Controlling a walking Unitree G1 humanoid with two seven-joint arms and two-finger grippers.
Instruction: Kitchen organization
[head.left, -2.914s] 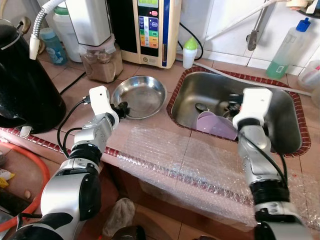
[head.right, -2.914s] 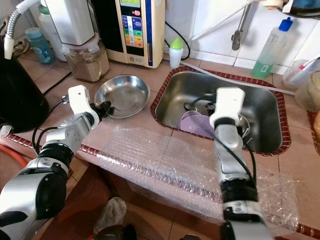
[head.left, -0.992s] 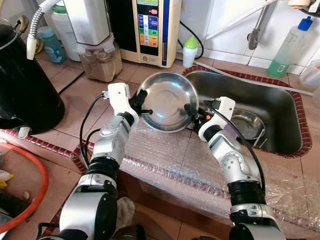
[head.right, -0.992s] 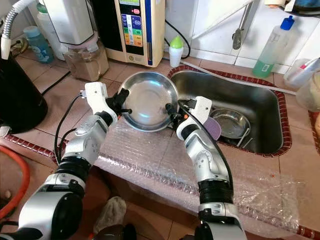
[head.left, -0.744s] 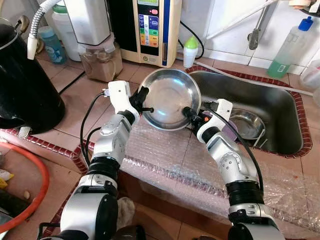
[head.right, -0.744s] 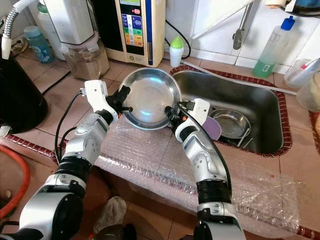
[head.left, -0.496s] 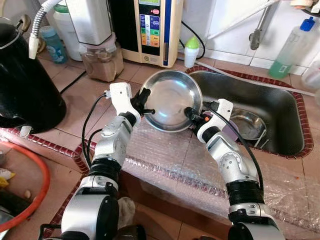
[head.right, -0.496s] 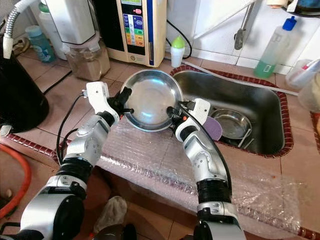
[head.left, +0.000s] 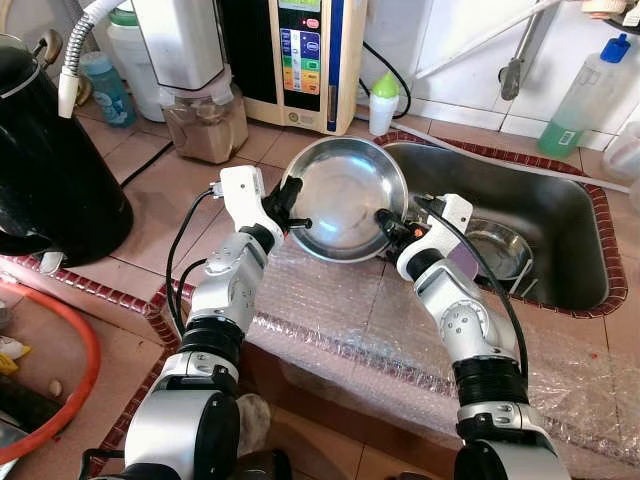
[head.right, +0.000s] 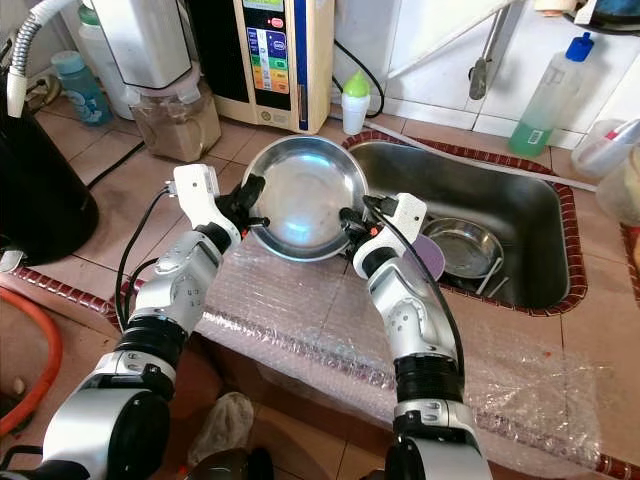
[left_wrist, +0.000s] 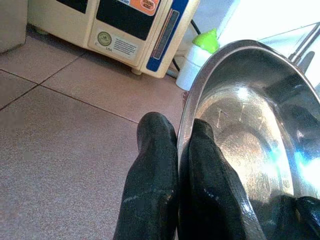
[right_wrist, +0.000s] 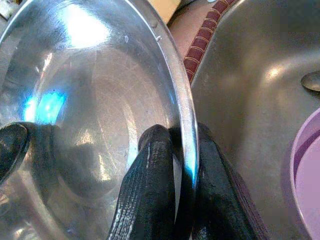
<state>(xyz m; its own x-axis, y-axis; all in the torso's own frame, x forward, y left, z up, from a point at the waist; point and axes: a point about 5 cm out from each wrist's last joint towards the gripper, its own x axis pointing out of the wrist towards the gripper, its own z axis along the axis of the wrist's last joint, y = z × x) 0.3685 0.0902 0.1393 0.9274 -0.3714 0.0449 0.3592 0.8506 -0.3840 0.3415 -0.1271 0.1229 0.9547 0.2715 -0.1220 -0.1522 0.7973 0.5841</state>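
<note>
The steel bowl (head.left: 347, 198) is held off the counter (head.left: 160, 195), tilted, over the bubble wrap (head.left: 330, 300) at the sink's (head.left: 560, 215) near-left corner. The left gripper (head.left: 290, 208) clamps the bowl's left rim: in the left wrist view one finger (left_wrist: 150, 185) lies outside the wall and the other inside, with the rim (left_wrist: 192, 102) running up between them. The right gripper (head.left: 388, 222) clamps the opposite rim in the same manner; in the right wrist view its fingers (right_wrist: 150, 185) close on the edge, one on each face. Both sets of jaws are clenched on the bowl, which hangs between them. Inside the sink lie a purple plate (head.left: 462, 262) and a smaller steel dish (head.left: 495, 248). A water purifier (head.left: 305, 55) and a green-capped bottle (head.left: 380, 100) stand behind the bowl against the wall.
</note>
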